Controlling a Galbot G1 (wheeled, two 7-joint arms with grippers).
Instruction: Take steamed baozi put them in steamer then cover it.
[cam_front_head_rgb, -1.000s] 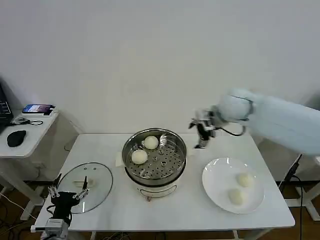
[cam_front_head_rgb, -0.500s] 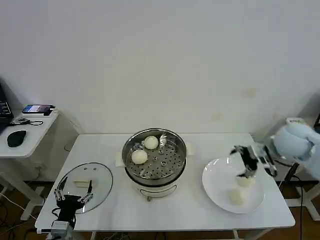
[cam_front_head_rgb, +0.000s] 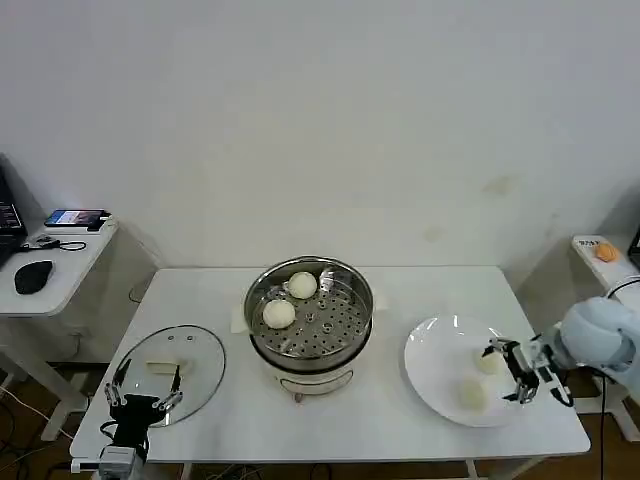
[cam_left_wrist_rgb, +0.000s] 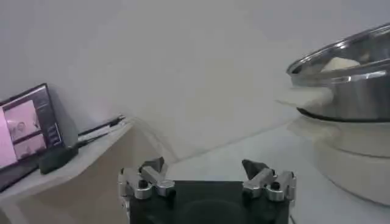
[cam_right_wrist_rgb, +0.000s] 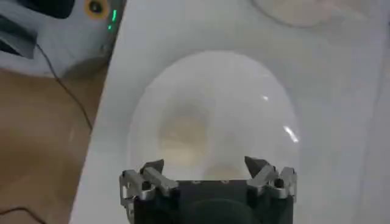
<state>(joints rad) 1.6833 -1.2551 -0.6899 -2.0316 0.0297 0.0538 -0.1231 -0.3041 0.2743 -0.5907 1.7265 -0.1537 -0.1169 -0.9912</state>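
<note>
Steamer: your steamer (cam_front_head_rgb: 309, 318) stands upright at the middle of the table (cam_front_head_rgb: 380, 420), mouth up and uncovered, on its white base.
Buns in steamer: two buns (cam_front_head_rgb: 279, 314) sit on the perforated tray, toward its back-left part, near each other but apart.
Buns on plate: two more buns (cam_front_head_rgb: 473, 393) lie on the white plate (cam_front_head_rgb: 435, 365) to the steamer's right, one nearer the wall, one nearer you; round, so no long axis to give you.
Lid: the lid (cam_front_head_rgb: 170, 372) lies flat on the table to the steamer's left, white handle up, handle bar running left-right.
Right end effector: your right end effector (cam_front_head_rgb: 509, 371) is low at the plate's right edge, fingers spread wide, pointing mostly down, holding nothing. In the right wrist view (cam_right_wrist_rgb: 207, 176) the plate lies under its parted fingers.
Left end effector: your left end effector (cam_front_head_rgb: 142, 401) hovers at the lid's near edge, fingers parted, empty.
</note>
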